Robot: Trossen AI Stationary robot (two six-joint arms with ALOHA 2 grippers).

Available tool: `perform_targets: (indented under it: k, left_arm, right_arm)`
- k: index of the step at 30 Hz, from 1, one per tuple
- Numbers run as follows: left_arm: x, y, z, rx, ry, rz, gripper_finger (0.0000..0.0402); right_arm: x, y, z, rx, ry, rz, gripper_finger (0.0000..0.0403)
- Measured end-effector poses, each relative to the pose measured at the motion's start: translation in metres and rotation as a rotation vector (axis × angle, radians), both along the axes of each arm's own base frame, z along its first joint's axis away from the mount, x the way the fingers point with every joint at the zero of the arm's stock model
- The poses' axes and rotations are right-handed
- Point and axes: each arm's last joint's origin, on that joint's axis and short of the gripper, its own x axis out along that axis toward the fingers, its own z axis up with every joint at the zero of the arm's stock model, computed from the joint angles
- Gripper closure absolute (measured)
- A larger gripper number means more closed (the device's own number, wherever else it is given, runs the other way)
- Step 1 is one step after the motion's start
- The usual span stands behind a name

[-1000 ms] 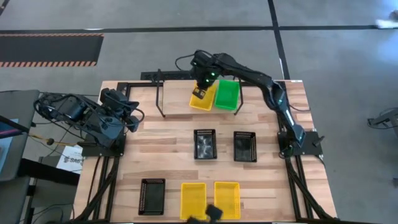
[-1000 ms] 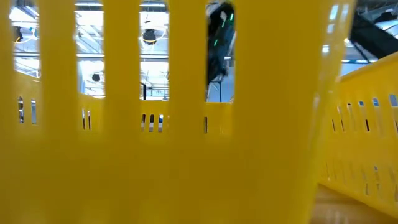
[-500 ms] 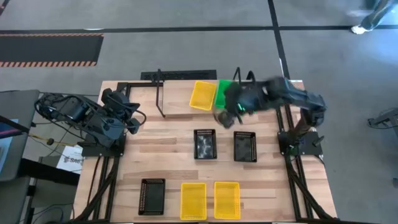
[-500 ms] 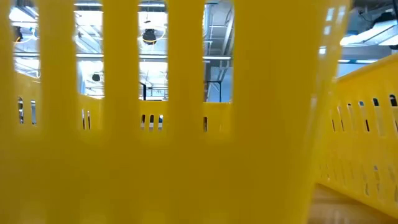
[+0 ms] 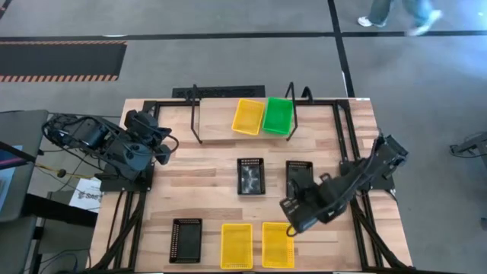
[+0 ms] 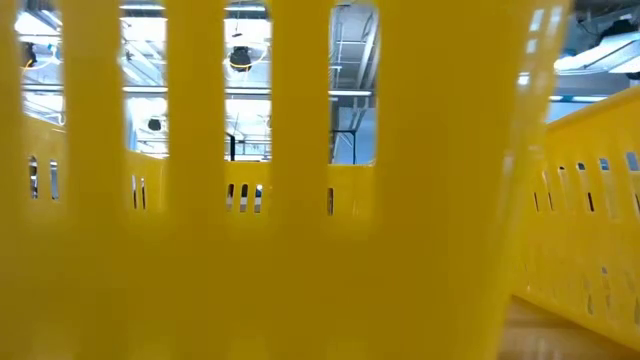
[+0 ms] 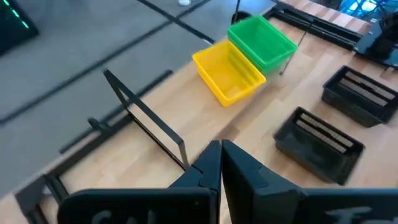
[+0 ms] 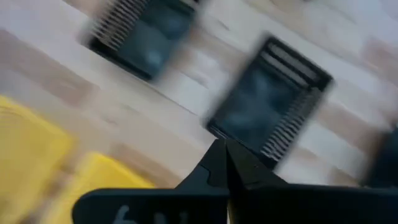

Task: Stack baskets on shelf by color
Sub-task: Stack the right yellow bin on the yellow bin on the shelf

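On the shelf (image 5: 196, 116) at the far edge, a yellow basket (image 5: 248, 116) and a green basket (image 5: 277, 116) stand side by side. Two black baskets (image 5: 250, 176) (image 5: 299, 179) rest mid-table. A third black one (image 5: 186, 240) and two yellow ones (image 5: 237, 246) (image 5: 278, 244) sit by the near edge. My right gripper (image 5: 290, 226) hovers shut and empty between the right black basket (image 8: 267, 106) and the right yellow one. My left gripper (image 7: 221, 149) is shut and empty, waiting at the table's left.
A near yellow basket (image 6: 300, 200) fills the low view and hides the table behind it. Bare wood lies between the shelf and the black baskets. The black table frame (image 5: 350, 129) runs along the edges. A person's legs (image 5: 396, 14) pass on the floor beyond.
My right gripper has left the yellow basket on the shelf and swung fast toward the near edge, past the right black basket, rolling its wrist on the way. The yellow basket stays on the shelf beside the green one.
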Motion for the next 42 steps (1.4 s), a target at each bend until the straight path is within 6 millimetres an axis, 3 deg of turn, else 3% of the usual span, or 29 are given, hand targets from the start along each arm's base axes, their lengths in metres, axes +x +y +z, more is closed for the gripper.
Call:
perform_targets:
  k: [6, 10, 13, 19, 23, 32, 42]
  left_arm:
    - [0.000, -0.002, -0.002, -0.093, 0.015, -0.019, 0.0401]
    - [0.005, -0.005, -0.004, -0.108, 0.029, -0.017, 0.0401]
    - [0.009, -0.006, -0.006, -0.104, 0.042, -0.014, 0.0401]
    - [0.019, -0.011, -0.011, -0.095, 0.101, -0.045, 0.0401]
    - [0.023, -0.013, -0.013, -0.083, 0.122, -0.055, 0.0401]
    - [0.024, -0.013, -0.013, -0.053, 0.150, -0.090, 0.0401]
    - [0.024, -0.013, -0.013, -0.044, 0.158, -0.100, 0.0401]
  right_arm:
    - [-0.011, 0.000, -0.044, 0.052, 0.194, -0.066, 0.0382]
    - [-0.008, -0.005, -0.048, 0.164, 0.270, -0.081, 0.0383]
    - [0.000, -0.003, -0.049, 0.249, 0.222, -0.085, 0.0384]
    - [0.029, 0.022, -0.048, 0.450, -0.077, -0.010, 0.0374]
    - [0.037, 0.043, -0.058, 0.525, -0.144, -0.027, 0.0354]
    - [0.034, 0.079, -0.101, 0.663, 0.067, -0.245, 0.0283]
    - [0.042, 0.088, -0.142, 0.628, 0.174, -0.315, 0.0229]
